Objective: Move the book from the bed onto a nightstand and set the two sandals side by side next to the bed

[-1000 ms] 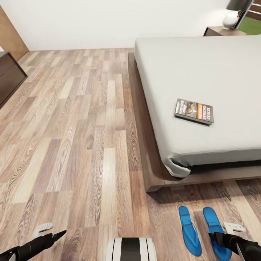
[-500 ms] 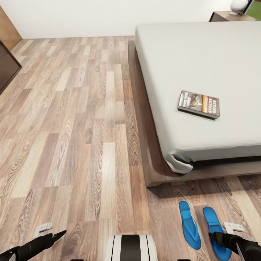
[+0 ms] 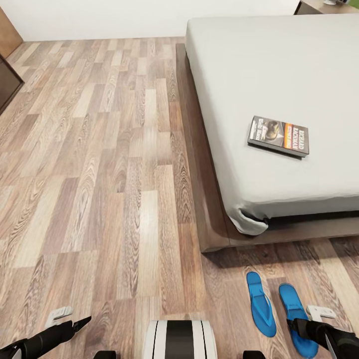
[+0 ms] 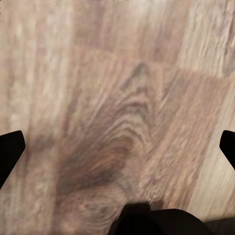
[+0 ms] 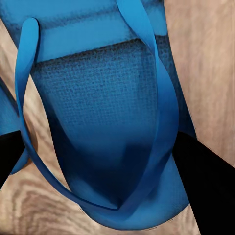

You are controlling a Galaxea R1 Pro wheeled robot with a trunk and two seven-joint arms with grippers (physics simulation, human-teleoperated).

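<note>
head view — dark book [image 3: 278, 135] flat on bed [image 3: 259, 75]; left pincer [image 4: 117, 147] spread wide, right pincer [image 3: 299, 326] unclear.

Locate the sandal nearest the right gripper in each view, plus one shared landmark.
Head view: right-hand sandal, lower right, on the floor past the bed's foot corner.
Left wrist view: not in it.
Right wrist view: the sandal close up, thong straps across it.
Shared landmark: wood-plank floor.

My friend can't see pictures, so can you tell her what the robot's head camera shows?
A dark paperback book lies flat on a big grey bed, near its foot. On the wood floor past the bed's corner, two blue sandals lie side by side, with the right gripper over the outer one.
</note>
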